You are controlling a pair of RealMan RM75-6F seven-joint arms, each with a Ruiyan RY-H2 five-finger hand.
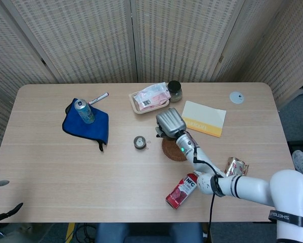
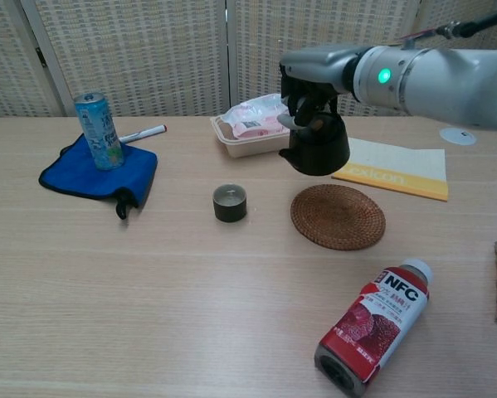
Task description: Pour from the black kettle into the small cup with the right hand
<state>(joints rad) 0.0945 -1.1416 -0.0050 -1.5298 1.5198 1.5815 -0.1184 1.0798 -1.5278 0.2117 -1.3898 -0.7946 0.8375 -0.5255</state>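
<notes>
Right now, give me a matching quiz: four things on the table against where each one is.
Things:
1. black kettle
2. small cup
3. blue can
4. red bottle

Places:
A. standing on the blue cloth
B. lying on its side near the front edge
C. held in the right hand, off the table
D. upright on bare table, left of the woven coaster

Pairs: 1-C, 2-D, 3-A, 4-B
</notes>
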